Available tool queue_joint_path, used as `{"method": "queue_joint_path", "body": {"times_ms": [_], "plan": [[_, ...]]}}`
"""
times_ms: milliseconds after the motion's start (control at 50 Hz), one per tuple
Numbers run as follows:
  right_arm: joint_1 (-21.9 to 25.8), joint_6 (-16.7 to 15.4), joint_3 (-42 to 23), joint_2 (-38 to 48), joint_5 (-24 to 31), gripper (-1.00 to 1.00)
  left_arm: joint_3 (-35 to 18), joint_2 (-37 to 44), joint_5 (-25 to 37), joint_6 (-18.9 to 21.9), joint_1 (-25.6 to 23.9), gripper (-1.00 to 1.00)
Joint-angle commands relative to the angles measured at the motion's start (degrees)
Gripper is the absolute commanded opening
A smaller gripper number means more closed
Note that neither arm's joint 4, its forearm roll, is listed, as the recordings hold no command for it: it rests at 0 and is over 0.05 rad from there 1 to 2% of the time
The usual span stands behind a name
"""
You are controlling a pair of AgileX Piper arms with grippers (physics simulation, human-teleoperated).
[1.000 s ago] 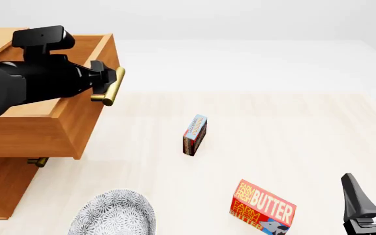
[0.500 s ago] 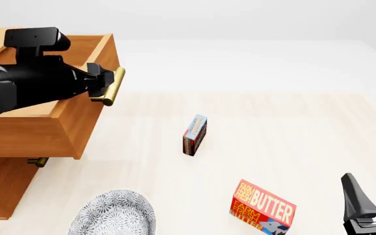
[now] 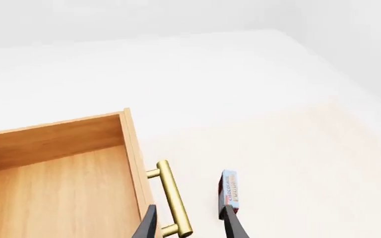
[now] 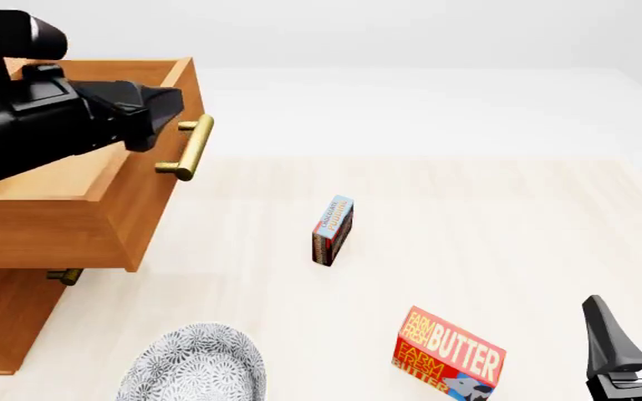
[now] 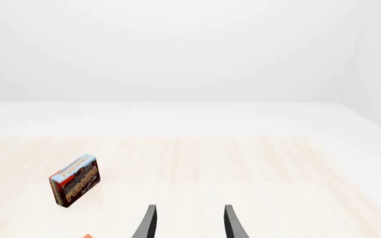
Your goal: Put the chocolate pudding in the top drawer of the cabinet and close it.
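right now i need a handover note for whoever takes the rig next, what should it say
Left gripper: open, holding nothing, above the top drawer's front by its brass handle.
Right gripper: open, empty, low at the table's near right.
Top drawer of the cabinet: pulled open, nothing visible inside.
Chocolate pudding: standing on edge mid-table, untouched.
Done: drawer opened.
Left: pick up the pudding, put it in the drawer, push the drawer shut.
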Motion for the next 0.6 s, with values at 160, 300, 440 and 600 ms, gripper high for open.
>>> {"method": "queue_joint_path", "body": {"times_ms": [160, 300, 440, 600], "plan": [[-0.01, 0.00, 0.00, -0.01, 0.00, 1.00, 2.46, -8.94, -2.17, 7.13, -3.13, 1.00], [0.00, -0.01, 0.00, 0.00, 0.00, 1.00, 5.72, -11.74, -5.24, 10.67, -3.56, 1.00], [0.00, -0.01, 0.00, -0.01, 0.00, 1.00, 7.72, -12.06, -6.66, 15.59, -5.36, 1.00], [-0.01, -0.01, 0.00, 0.00, 0.00, 1.00, 10.85, -14.11, -8.26, 18.61, -8.09, 1.00]]}}
